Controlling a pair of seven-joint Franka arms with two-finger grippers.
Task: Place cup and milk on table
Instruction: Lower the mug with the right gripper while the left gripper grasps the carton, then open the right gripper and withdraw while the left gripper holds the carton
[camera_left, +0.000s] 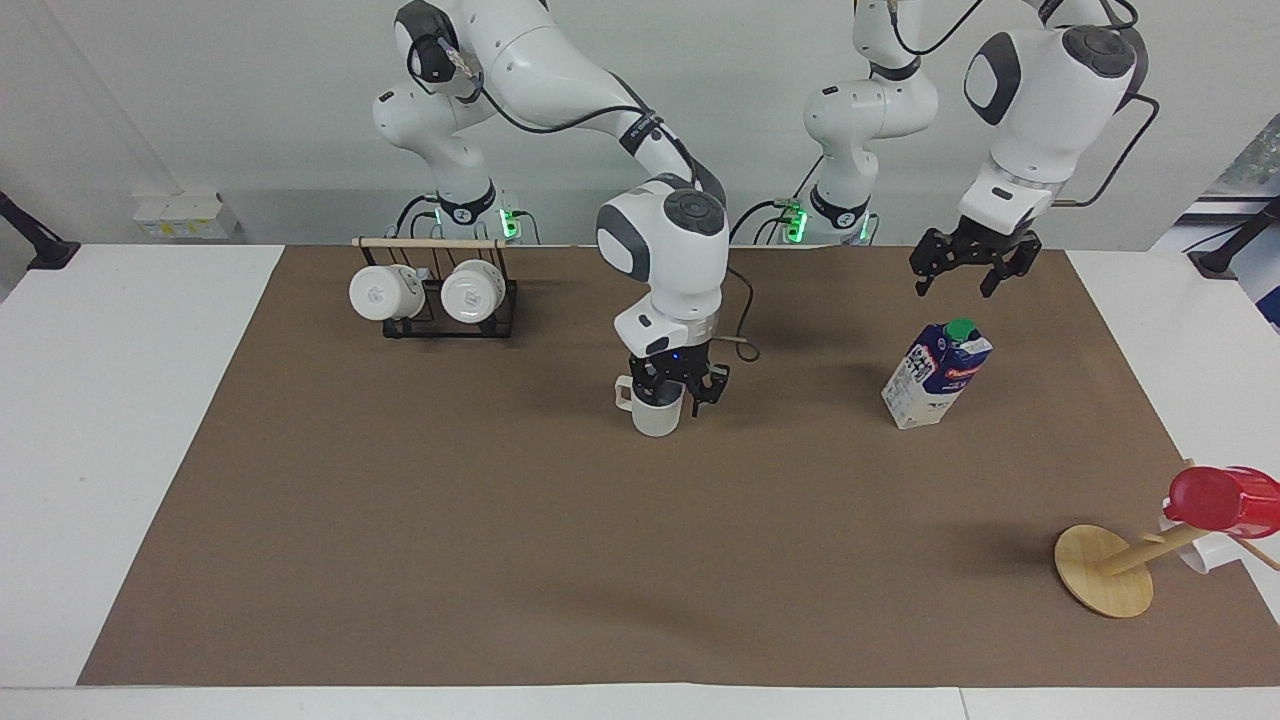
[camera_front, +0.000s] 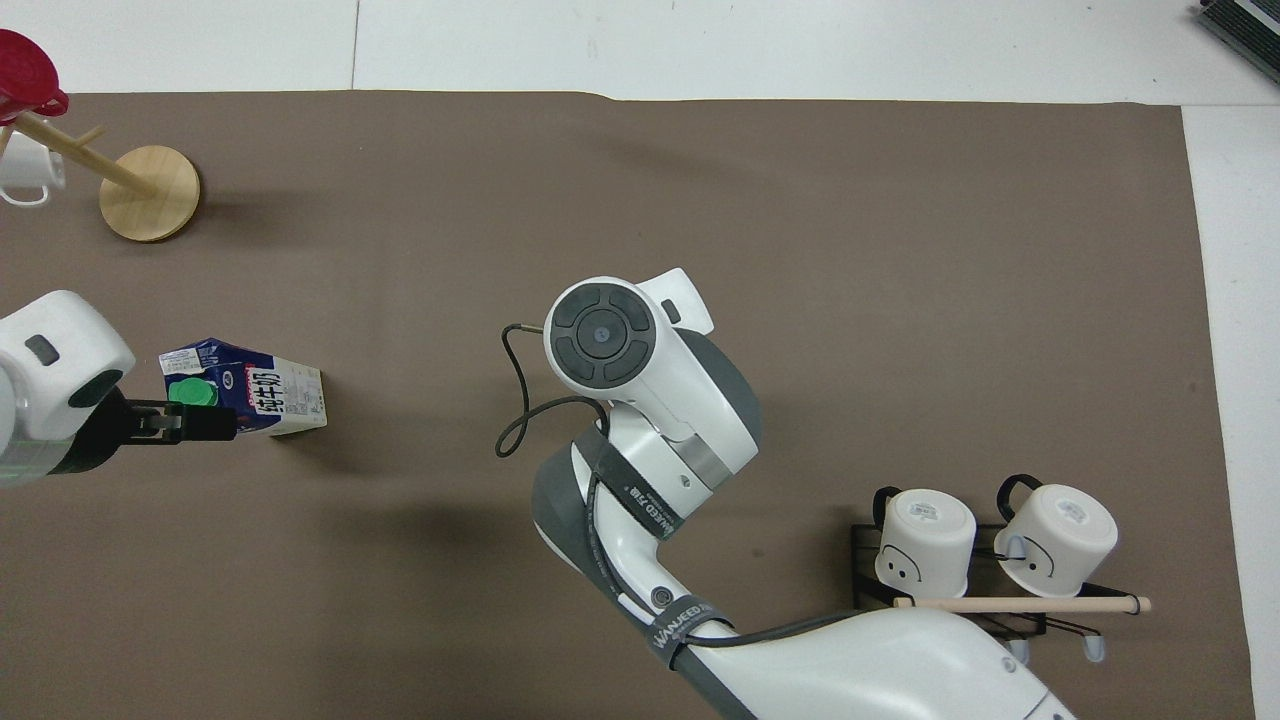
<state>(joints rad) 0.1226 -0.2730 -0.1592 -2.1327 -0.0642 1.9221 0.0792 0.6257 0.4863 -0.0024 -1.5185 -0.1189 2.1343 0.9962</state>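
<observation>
Two pincers at work: the right pincer (camera_left: 680, 387) straddles the cup (camera_left: 657, 411) at mid-counter (camera_left: 110, 400), fingers spread, seemingly letting go, while the left pincer (camera_left: 962, 270), spread, hangs above the standing milk (camera_left: 935, 375), needing a clean descent.
</observation>
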